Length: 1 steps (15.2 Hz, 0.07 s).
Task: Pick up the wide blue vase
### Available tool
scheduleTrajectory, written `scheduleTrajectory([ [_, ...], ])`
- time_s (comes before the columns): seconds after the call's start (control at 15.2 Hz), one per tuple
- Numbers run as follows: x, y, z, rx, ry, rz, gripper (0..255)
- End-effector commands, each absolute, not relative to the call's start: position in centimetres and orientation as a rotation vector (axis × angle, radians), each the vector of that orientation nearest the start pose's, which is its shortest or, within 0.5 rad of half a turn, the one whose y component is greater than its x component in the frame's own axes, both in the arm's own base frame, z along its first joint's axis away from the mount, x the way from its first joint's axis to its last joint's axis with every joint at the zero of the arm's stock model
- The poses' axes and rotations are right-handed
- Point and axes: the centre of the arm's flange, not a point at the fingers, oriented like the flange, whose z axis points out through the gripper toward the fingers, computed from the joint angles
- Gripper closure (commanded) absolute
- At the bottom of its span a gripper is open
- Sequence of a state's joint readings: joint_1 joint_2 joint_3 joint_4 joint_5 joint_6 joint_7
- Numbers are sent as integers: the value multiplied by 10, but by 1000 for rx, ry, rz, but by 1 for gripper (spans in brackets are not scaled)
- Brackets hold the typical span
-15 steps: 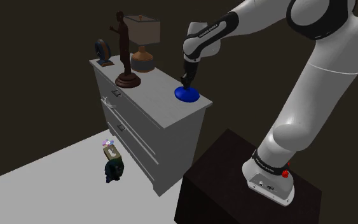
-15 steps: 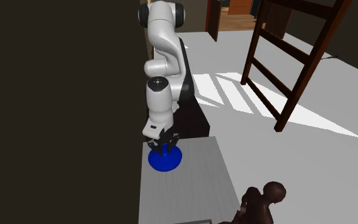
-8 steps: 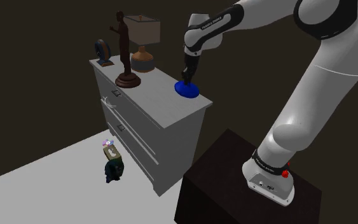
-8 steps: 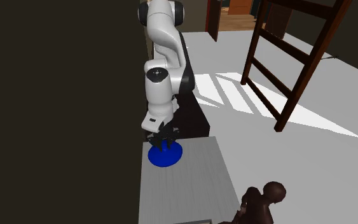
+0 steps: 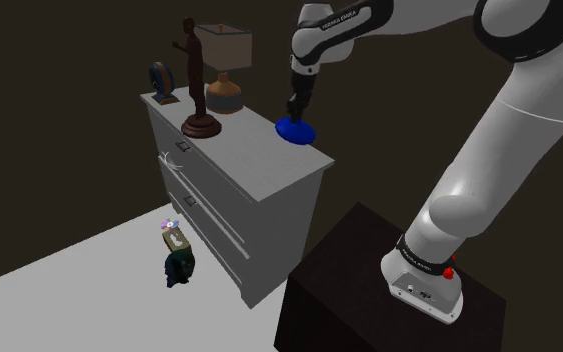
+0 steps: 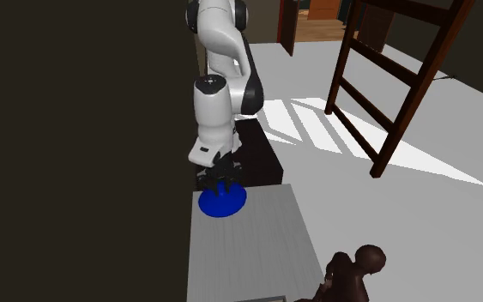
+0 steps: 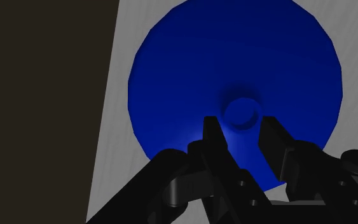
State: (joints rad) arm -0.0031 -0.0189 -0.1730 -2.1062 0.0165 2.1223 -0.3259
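Observation:
The wide blue vase (image 5: 296,131) is a flat, broad dish shape with a narrow neck. It hangs just above the near end of the grey dresser top (image 5: 249,150). My black gripper (image 5: 295,113) comes down on it from above and is shut on its neck. In the wrist view both fingers (image 7: 213,132) clasp the small neck opening, and the blue vase (image 7: 234,63) spreads out beneath them over the grey top. In the second exterior view the vase (image 6: 222,202) hangs under the gripper (image 6: 220,184) near the dresser's edge by the dark wall.
On the dresser's far part stand a dark brown figurine (image 5: 198,80), a lamp with a shade (image 5: 224,60) and a round ornament (image 5: 161,80). A small dark object (image 5: 177,255) sits on the floor by the drawers. The black stand (image 5: 369,290) adjoins the dresser. A wooden ladder (image 6: 394,77) leans further off.
The gripper has risen with the vase, which has come up off the dresser top and drifted slightly toward the wall side.

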Motion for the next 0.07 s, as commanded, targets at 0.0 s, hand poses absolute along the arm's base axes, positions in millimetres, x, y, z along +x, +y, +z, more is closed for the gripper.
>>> scheduleTrajectory([
  [0.0,534,-95,433,-3125,-221,-59,255],
])
